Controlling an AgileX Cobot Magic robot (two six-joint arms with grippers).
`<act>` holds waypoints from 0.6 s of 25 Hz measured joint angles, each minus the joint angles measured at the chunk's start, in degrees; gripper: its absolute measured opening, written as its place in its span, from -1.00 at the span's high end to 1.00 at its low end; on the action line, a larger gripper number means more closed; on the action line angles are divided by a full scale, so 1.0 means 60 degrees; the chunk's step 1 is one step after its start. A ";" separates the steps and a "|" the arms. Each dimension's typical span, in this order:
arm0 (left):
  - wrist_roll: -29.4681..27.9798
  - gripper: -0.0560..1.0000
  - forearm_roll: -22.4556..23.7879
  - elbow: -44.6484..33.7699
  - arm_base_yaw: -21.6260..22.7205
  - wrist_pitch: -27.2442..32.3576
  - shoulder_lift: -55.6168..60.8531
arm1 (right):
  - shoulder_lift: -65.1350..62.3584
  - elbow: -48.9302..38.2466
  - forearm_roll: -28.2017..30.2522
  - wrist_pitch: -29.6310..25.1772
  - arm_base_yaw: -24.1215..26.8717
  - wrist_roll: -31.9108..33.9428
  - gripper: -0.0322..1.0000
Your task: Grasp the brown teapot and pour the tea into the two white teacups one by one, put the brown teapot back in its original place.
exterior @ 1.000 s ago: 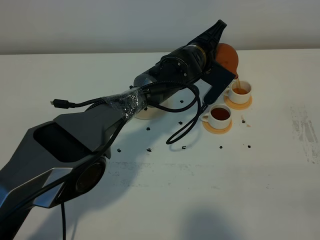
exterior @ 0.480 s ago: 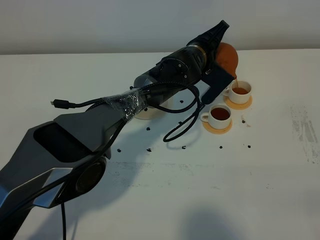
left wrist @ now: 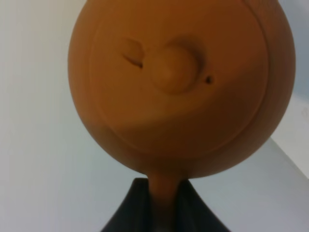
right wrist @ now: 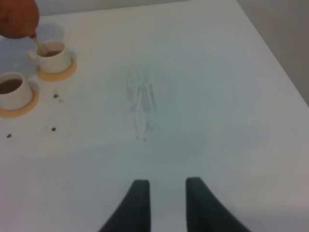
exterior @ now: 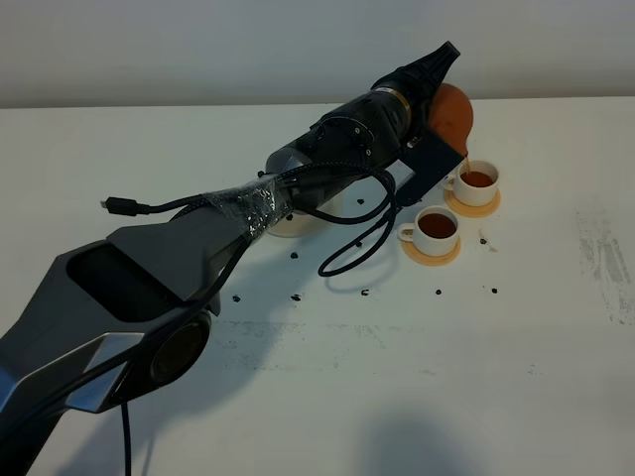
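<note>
The brown teapot [exterior: 452, 111] hangs tilted over the far white teacup [exterior: 477, 181], and a thin stream of tea runs from its spout into the cup. My left gripper [exterior: 437, 84] is shut on the teapot's handle. In the left wrist view the teapot's lidded top [left wrist: 178, 82] fills the frame above the gripper [left wrist: 164, 205]. The near teacup [exterior: 437, 228] holds dark tea on its orange coaster. The cream saucer [exterior: 286, 228] peeks out under the left arm. My right gripper [right wrist: 166, 203] is open and empty, far from the teapot [right wrist: 17, 17] and the cups [right wrist: 50, 55] [right wrist: 12, 89].
A black cable loop [exterior: 362, 248] hangs from the left arm just left of the near cup. Small dark specks [exterior: 438, 293] dot the white table. Grey scuff marks [exterior: 605, 253] lie at the right. The table's right edge [right wrist: 270, 43] shows in the right wrist view.
The teapot and left gripper have barely moved while tea keeps streaming into the far cup. The hanging cable loop has drifted left.
</note>
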State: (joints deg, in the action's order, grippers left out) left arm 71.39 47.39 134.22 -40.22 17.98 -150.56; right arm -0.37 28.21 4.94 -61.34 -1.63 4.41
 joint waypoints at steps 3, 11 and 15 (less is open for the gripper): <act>0.0020 0.73 0.0055 0.0000 0.0000 -0.0088 0.0000 | 0.0000 0.0000 0.0000 0.0000 0.0000 0.0000 0.52; 0.0031 0.73 0.0183 0.0000 0.0000 -0.0252 0.0000 | 0.0000 0.0000 0.0000 0.0000 0.0000 0.0000 0.52; 0.0031 0.73 0.0186 0.0000 0.0000 -0.0314 0.0000 | 0.0000 0.0000 0.0000 0.0000 0.0000 0.0000 0.52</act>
State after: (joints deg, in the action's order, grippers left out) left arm 71.58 48.51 134.22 -40.22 16.10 -150.56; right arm -0.37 28.21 4.94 -61.34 -1.63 4.41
